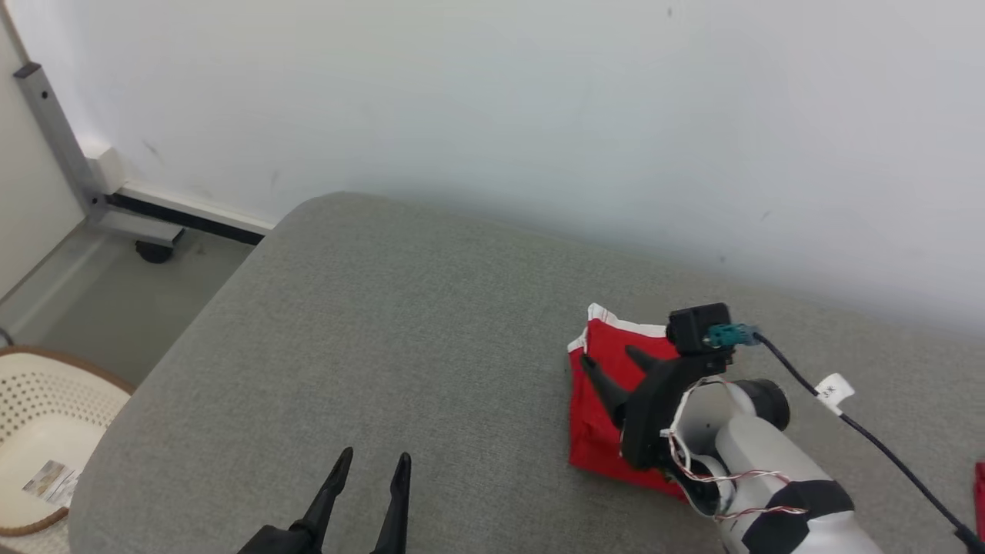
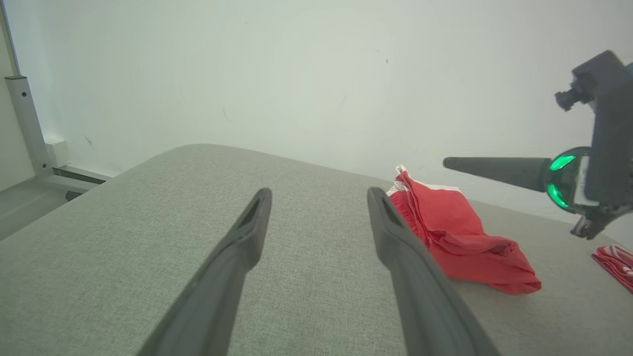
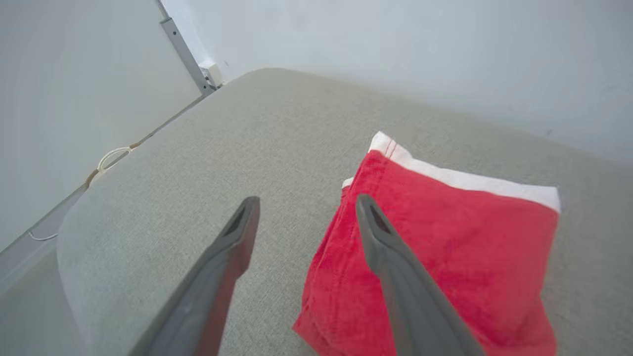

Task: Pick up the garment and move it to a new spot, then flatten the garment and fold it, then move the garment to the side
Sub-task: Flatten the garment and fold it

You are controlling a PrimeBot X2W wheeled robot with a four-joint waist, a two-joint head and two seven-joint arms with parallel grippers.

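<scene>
A grey padded surface (image 1: 385, 323) is seen in front of a pale wall (image 1: 539, 115). A red garment (image 1: 594, 431) is laid on it, folded, near the far edge and toward the right side, well away from the rounded far-left corner. A white band is shown along the garment's (image 3: 460, 237) far edge. In the left wrist view the garment (image 2: 460, 232) is seen as a low, slightly rumpled stack.

The right gripper (image 1: 608, 355) is held over the garment's left part, and the right part is hidden by its wrist in the head view. Its fingers are spread, and nothing is held between them (image 3: 307, 199). In the right wrist view one finger is placed over the garment's left edge and the other over bare surface. In the left wrist view one of its fingers (image 2: 494, 169) is seen level, above the garment and clear of it.

The left gripper (image 1: 375, 457) is held near the front edge, left of the garment and well apart from it. Its fingers are parted too, with only bare surface seen between them (image 2: 319, 192).

A second red and white cloth (image 2: 615, 262) is laid at the right edge. A dark cable (image 1: 869, 438) is run from the right wrist. A pale perforated basket (image 1: 77, 365) is set on the floor past the left edge.
</scene>
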